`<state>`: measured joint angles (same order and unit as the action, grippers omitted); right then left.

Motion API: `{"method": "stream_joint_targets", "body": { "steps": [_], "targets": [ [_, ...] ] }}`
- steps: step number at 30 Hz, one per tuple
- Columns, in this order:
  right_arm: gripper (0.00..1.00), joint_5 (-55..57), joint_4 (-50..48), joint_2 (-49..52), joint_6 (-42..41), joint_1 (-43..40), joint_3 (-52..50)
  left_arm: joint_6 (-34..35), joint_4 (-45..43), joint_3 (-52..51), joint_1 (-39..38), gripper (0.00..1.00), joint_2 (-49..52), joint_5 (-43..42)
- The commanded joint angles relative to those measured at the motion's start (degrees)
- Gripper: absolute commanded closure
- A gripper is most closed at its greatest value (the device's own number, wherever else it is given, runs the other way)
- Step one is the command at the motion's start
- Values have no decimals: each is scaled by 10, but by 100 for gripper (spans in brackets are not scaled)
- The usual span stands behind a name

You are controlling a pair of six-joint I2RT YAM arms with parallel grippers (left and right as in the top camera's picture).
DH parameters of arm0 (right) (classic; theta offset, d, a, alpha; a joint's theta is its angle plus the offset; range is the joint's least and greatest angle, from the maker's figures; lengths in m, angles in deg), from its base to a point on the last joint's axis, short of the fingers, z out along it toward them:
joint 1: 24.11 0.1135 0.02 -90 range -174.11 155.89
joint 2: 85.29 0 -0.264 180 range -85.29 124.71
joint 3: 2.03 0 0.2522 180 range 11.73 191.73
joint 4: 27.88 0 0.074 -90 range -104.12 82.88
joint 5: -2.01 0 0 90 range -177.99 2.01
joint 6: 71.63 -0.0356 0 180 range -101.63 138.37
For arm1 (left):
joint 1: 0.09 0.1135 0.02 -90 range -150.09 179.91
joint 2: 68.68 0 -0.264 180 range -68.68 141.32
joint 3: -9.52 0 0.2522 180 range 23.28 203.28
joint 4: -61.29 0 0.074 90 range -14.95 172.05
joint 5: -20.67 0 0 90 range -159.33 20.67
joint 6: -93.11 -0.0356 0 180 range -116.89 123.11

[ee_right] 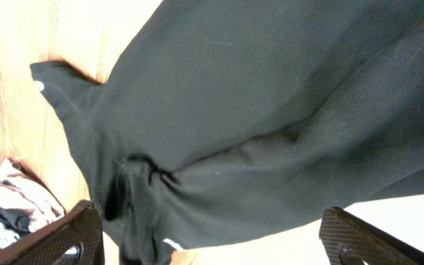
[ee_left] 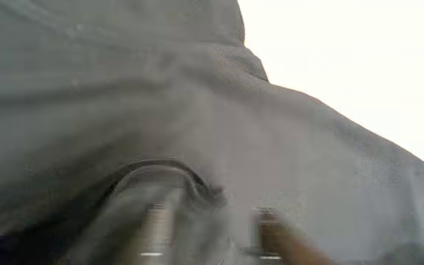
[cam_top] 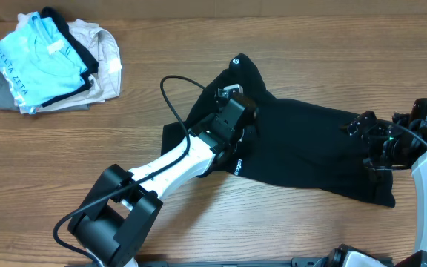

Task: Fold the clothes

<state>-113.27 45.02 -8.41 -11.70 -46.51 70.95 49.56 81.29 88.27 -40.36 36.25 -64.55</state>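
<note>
You have bare wooden surface beyond the large black soft-fabric T-shirt and between it and the pile at far left. The left arm crosses the near-left room. The shirt lies rumpled at centre-right, with its long axis running far-left to near-right. Your left end effector is above its far-left part, and you cannot tell whether it grips. Your right end effector is spread wide over the right end. The light blue lettered shirt, beige garment and grey garment lie well apart from it.
</note>
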Motion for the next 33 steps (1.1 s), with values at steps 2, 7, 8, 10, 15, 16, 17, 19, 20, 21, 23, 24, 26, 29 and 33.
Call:
{"method": "stream_joint_targets", "body": {
  "steps": [2, 7, 8, 10, 15, 16, 17, 19, 20, 21, 23, 24, 26, 29, 33],
  "targets": [
    [0, -3, -5, 0, -3, 3, -1, -56, 45, 9, 17, 0, 1, 27],
    [0, -3, -5, 0, -3, 3, -1, -56, 182, 30, 57, 0, -41, 11],
    [0, -3, -5, 0, -3, 3, -1, -57, 210, 35, 68, 0, -53, 12],
    [0, -3, -5, 0, -3, 3, -1, -78, 249, 45, 91, 0, -78, 12],
    [0, -3, -5, 0, -3, 3, -1, -148, 290, 51, 151, 13, -126, -40],
    [0, -3, -5, 0, -3, 3, -1, -148, 302, 50, 163, 21, -127, -53],
    [0, -3, -5, 0, -3, 3, -1, -148, 318, 50, 175, 26, -124, -65],
    [0, -4, -5, 0, -3, 3, -1, -148, 350, 49, 191, 31, -112, -81],
    [0, -5, -5, 0, -3, 3, -1, -152, 363, 49, 196, 35, -103, -91],
    [0, -6, -5, 0, -3, 3, -1, -166, 372, 49, 199, 39, -91, -108],
    [0, -6, -5, 0, -3, 3, -1, -194, 376, 49, 200, 44, -67, -143],
    [0, -6, -5, 0, -3, 3, -1, -198, 376, 49, 200, 46, -55, -156],
    [0, -6, -5, 0, -3, 3, -1, -197, 376, 49, 197, 50, -30, -167],
    [0, -5, -5, 0, -3, 3, -1, -196, 379, 49, 197, 58, 4, -168],
    [0, -5, -6, 0, -3, 3, -1, -197, 385, 49, 198, 57, 35, -166]
  ]
}}
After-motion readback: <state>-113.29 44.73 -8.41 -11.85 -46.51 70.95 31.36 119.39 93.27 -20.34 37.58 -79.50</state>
